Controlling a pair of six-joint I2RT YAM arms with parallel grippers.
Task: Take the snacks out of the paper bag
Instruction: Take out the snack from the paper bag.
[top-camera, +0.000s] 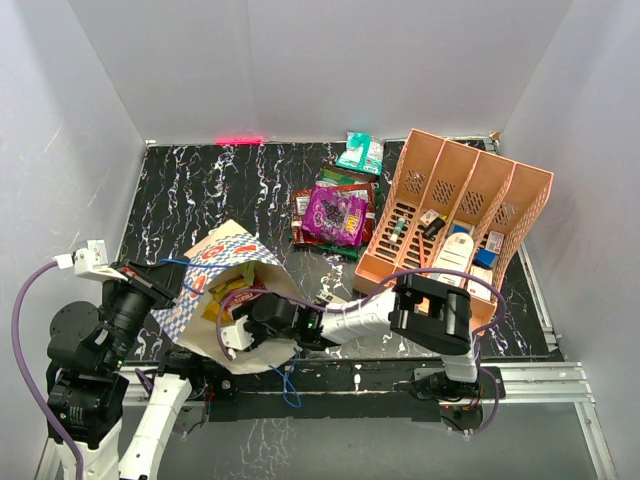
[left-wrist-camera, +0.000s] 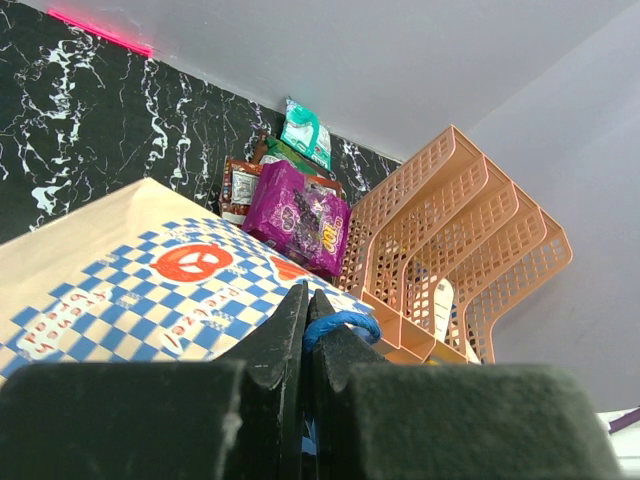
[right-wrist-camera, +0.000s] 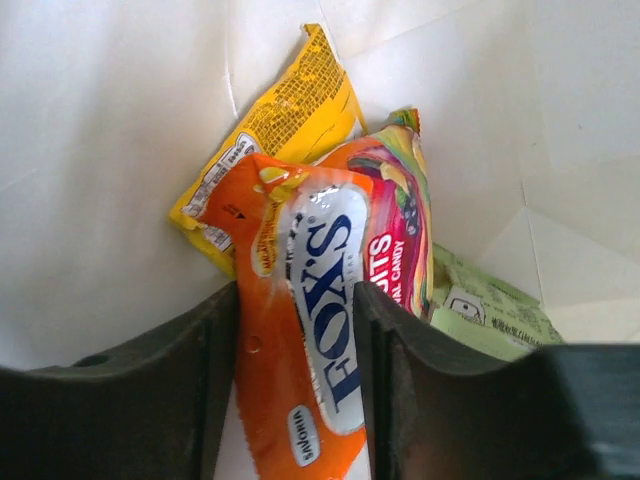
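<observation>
The paper bag (top-camera: 215, 262) lies on its side at the front left, mouth towards the arms. My left gripper (left-wrist-camera: 307, 300) is shut on its blue string handle (left-wrist-camera: 345, 322) at the bag's upper edge (left-wrist-camera: 120, 270). My right gripper (top-camera: 245, 325) reaches into the bag's mouth. In the right wrist view my right gripper (right-wrist-camera: 297, 330) is inside the bag, its fingers pressed against both sides of an orange FOX'S packet (right-wrist-camera: 310, 300). A yellow packet (right-wrist-camera: 290, 110), a red fruit-candy packet (right-wrist-camera: 395, 230) and a light green packet (right-wrist-camera: 490, 310) lie behind it.
A purple packet (top-camera: 337, 213), a teal packet (top-camera: 360, 152) and a red-brown packet (top-camera: 303, 207) lie piled at the back centre. The salmon-pink organiser (top-camera: 455, 215) stands at the right, close to my right arm. White walls enclose the table.
</observation>
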